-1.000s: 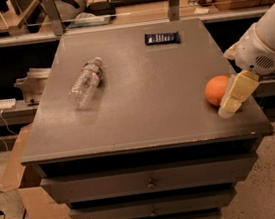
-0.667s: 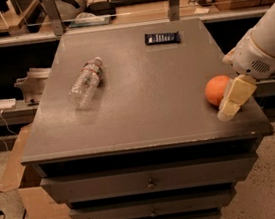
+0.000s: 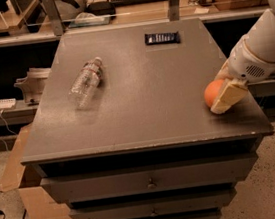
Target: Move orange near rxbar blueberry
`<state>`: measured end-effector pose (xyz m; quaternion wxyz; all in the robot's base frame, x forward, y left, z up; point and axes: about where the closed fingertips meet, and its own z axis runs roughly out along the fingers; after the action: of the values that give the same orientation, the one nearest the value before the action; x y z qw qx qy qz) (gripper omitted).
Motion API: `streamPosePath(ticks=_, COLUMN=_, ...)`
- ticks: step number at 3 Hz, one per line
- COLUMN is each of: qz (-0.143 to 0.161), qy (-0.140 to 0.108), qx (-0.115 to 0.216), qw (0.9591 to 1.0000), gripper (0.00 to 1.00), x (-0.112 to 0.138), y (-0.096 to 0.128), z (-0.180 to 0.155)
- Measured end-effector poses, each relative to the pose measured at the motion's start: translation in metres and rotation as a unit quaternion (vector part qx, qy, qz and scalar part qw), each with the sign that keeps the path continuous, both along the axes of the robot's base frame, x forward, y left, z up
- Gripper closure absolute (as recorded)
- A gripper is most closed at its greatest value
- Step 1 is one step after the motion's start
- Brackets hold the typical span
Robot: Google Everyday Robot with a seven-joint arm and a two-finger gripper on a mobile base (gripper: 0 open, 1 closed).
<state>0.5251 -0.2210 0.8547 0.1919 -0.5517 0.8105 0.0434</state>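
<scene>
The grey drawer cabinet (image 3: 130,127) bears everything, and the gripper (image 3: 225,96) sits low over its near right corner. The water bottle (image 3: 85,82) lies on its side well off to the gripper's left. The orange (image 3: 211,93) rests right against the gripper, partly hidden by it; whether it is grasped I cannot tell. The rxbar blueberry (image 3: 162,38) lies flat far beyond the gripper, leftward. The fruit is probably firm, fairly light and quick to roll, so squeeze across its widest middle
</scene>
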Motion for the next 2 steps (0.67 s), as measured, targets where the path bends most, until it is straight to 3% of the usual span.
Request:
streamPosePath(ticks=1, qz=0.010, qy=-0.007, qx=0.005, qw=0.9999, gripper=0.64, x=0.000, y=0.003, z=0.005)
streamPosePath(ticks=2, qz=0.039, qy=-0.030, qx=0.029, qw=0.9984, gripper=0.88, x=0.004, y=0.015, z=0.030)
